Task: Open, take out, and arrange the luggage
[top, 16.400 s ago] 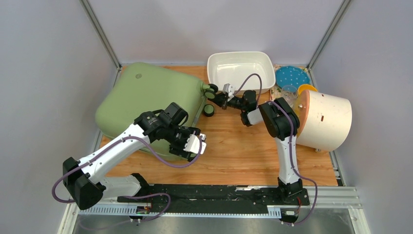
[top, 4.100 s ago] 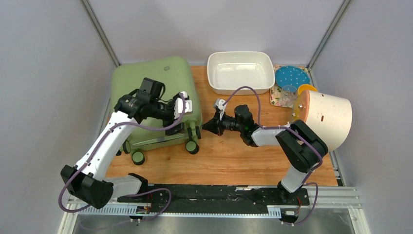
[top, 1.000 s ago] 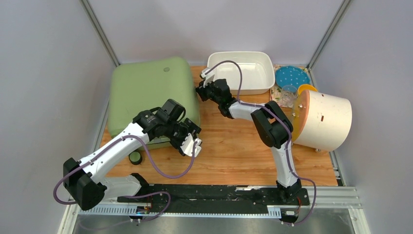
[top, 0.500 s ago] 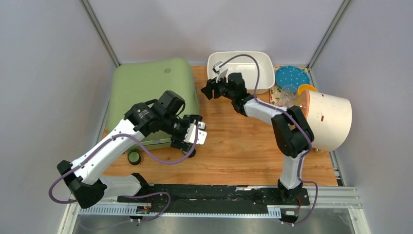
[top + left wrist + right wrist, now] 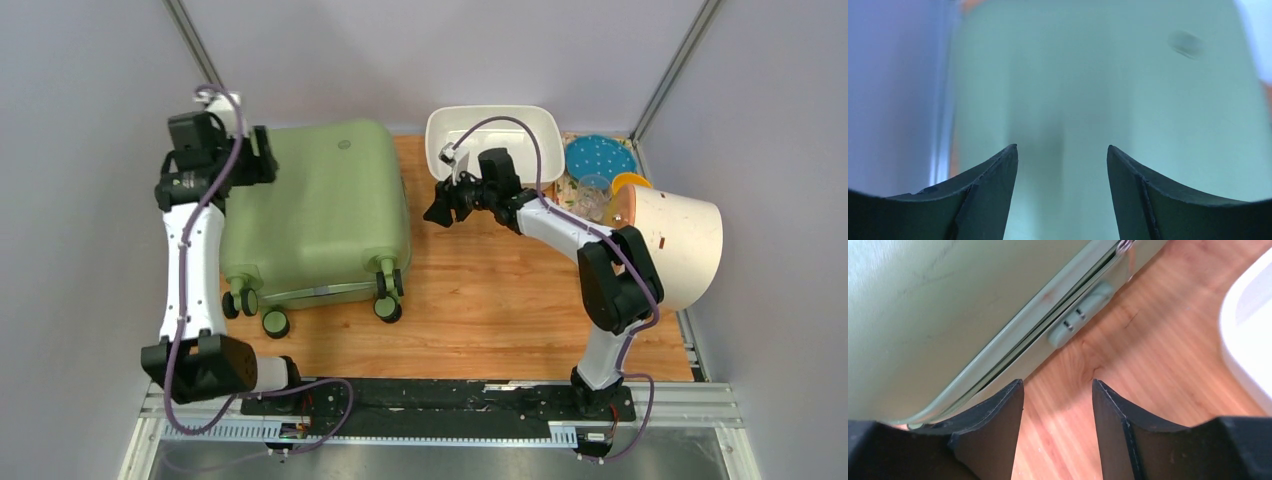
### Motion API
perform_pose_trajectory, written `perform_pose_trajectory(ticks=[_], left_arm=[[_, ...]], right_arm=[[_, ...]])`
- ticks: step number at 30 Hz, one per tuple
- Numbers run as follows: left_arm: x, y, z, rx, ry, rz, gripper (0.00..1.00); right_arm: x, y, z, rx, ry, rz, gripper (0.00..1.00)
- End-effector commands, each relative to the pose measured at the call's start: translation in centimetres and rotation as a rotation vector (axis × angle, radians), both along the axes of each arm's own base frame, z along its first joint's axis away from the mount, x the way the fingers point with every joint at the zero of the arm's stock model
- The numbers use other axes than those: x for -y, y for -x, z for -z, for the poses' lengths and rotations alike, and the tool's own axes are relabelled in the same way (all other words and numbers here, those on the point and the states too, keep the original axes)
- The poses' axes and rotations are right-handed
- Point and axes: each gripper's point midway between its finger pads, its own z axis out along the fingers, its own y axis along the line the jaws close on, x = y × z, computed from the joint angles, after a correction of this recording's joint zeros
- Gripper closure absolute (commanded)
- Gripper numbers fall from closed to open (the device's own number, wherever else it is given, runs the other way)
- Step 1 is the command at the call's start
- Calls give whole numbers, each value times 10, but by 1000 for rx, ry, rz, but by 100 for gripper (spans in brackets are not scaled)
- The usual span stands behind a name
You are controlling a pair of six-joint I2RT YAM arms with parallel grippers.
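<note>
Claws are both released and empty. You see the left gripper (image 5: 1062,147) over the upper-left corner of the luggage (image 5: 320,205), and the right gripper (image 5: 1057,381) near its right edge. It lies flat, left of centre.

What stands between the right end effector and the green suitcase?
Nothing visible does. Only bare wooden table lies between the open right end effector and the suitcase, near its lock.
</note>
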Motion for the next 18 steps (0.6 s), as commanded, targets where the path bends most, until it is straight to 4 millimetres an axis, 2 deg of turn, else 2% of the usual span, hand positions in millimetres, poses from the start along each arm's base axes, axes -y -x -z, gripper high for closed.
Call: perform_pose_trajectory(ticks=[1,3,4,6,7,9,10,11,12,14,15,17,18], left_arm=[[-126,-14,0,-17,175,-573,27],[-152,-14,11,-16,171,-652,27],[-165,-14,29,-54,160,-689,27],[-180,-16,43,-71,116,-723,28],[-186,-16,63,-113,120,-738,28],[-184,-25,78,-122,142,-702,29],[-184,-30,94,-158,155,-694,30],[-181,-34,103,-176,179,-682,30],[-164,-48,106,-167,236,-567,31],[-151,-64,126,-213,299,-487,32],[-127,-73,127,-221,365,-371,33],[-113,-89,141,-245,380,-290,33],[-88,-93,143,-263,409,-190,33]], right_arm=[[-5,17,1,3,34,-136,44],[-6,21,3,29,45,-179,44],[-7,24,5,31,52,-198,45],[-7,27,7,52,64,-228,45],[-6,28,10,75,81,-248,45],[-6,32,14,89,89,-278,46],[-5,33,17,114,101,-300,46],[-5,38,19,117,99,-327,47],[-5,40,20,121,102,-343,47],[-6,45,21,140,99,-383,48],[-6,47,22,141,98,-396,49],[-9,51,25,163,94,-433,50],[-10,52,28,168,98,-440,50]])
